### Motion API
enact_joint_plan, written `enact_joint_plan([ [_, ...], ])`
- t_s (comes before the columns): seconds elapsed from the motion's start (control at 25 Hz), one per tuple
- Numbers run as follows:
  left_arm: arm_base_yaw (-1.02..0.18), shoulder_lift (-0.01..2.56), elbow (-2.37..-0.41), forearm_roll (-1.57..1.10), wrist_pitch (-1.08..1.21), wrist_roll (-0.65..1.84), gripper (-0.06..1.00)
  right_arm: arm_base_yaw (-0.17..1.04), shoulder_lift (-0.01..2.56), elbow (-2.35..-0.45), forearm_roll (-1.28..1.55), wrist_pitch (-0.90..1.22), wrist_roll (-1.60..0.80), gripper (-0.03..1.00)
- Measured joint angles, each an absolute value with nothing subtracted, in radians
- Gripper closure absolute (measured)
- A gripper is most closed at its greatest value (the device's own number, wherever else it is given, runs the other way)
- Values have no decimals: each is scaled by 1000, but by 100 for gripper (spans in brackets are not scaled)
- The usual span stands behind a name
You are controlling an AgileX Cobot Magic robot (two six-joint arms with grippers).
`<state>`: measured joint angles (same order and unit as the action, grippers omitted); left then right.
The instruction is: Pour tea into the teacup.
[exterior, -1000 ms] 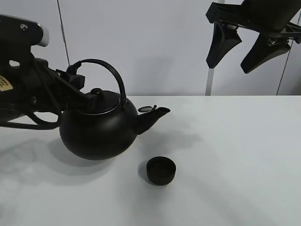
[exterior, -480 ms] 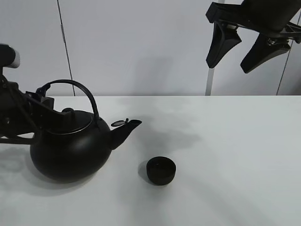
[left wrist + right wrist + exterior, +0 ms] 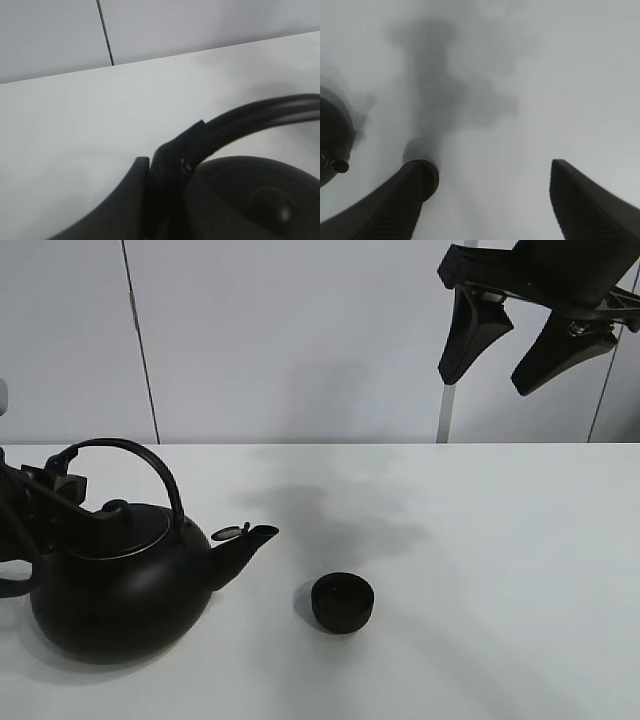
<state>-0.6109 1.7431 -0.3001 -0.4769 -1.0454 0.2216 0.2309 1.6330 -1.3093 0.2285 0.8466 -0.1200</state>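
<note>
The teacup (image 3: 342,602) sits alone mid-table, just off the kettle (image 3: 115,580) spout; nothing between them. The left gripper (image 3: 60,490) pinches the kettle handle low on one side, so my worry is the pot swinging and tea missing that tiny cup; the right gripper (image 3: 520,345) hangs spread wide, well above.
</note>
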Motion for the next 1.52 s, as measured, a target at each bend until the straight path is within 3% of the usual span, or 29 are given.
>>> enact_joint_plan([
  [0.68, -611, 1743, -289, -453, -1054, 192, 84, 231, 1633, -1309, 228, 847, -120, 47],
  [1.12, -614, 1729, -271, -409, -1081, 93, 66, 231, 1633, -1309, 228, 846, -120, 47],
  [1.52, -614, 1716, -112, -319, -1139, -40, 63, 231, 1633, -1309, 233, 846, -120, 47],
])
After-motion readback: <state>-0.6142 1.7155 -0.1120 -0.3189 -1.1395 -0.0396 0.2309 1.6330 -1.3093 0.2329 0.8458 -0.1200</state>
